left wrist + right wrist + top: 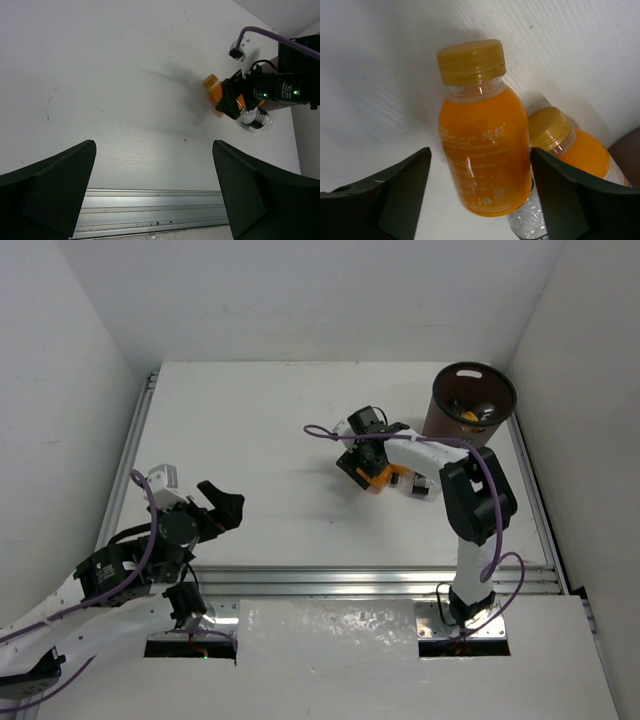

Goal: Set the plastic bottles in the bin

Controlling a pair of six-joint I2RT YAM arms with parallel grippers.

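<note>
An orange bottle (482, 145) with a yellow cap lies on the white table between the fingers of my right gripper (480, 190). The gripper is open: a gap shows on the bottle's left side, and the right finger is close to it. A second orange bottle (570, 142) and a clear bottle (530, 220) lie just to its right. From above, my right gripper (365, 465) is low over this cluster (380, 478), left of the dark brown bin (440, 410). Something orange (470, 416) lies inside the bin. My left gripper (225, 508) hangs open and holds nothing.
A metal rail (380, 580) runs along the table's near edge, below my left gripper (155, 190). White walls close in the table on the left, back and right. My right arm (470, 500) stretches from its base up past the bottles.
</note>
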